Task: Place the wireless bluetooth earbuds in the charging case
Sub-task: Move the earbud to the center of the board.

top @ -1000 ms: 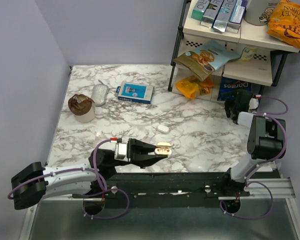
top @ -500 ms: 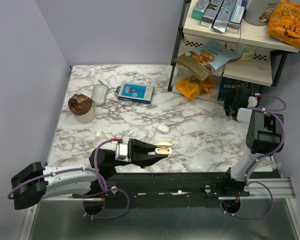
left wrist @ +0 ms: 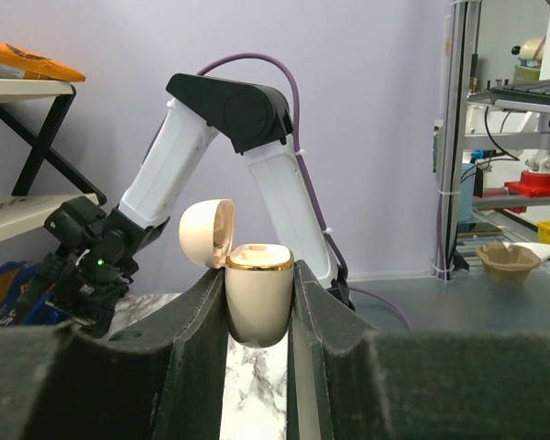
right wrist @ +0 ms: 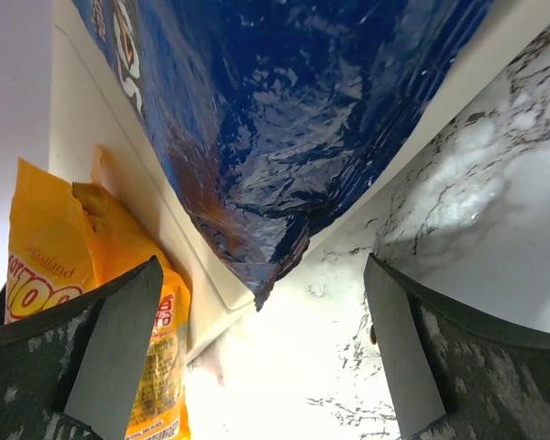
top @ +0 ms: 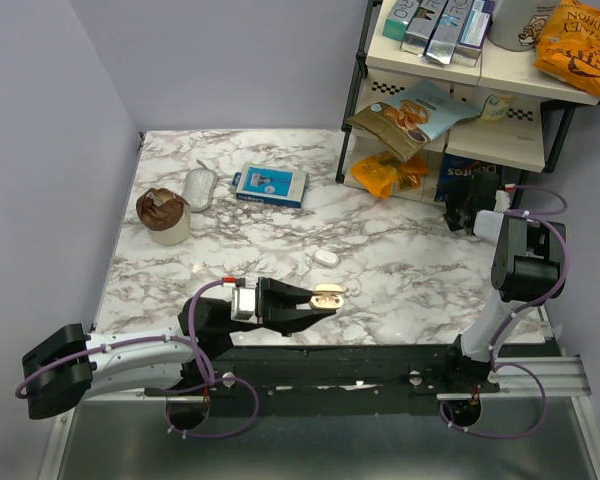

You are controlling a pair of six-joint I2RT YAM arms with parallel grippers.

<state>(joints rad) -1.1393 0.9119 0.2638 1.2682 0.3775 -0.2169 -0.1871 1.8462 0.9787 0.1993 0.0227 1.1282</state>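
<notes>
Marble-patterned table (top: 400, 270) between lilac walls (top: 230, 60), shelf rack (top: 460, 90) far right. Left gripper (top: 327, 297) clamps the open-lidded charging case (left wrist: 258, 302) over the near edge; right gripper (right wrist: 257, 348) gapes by the rack's blue bag (right wrist: 284, 119).

Left gripper (top: 323, 298) was clamped on the charging case (top: 328, 293), lid looked flipped open, down by the near edge of the marble table (top: 400, 270). A small white oval thing (top: 326, 257) sat on the table just past it. Right gripper (top: 468, 205) was way off right, nosed up to the blue chip bag (top: 468, 172) on the bottom shelf.
</notes>
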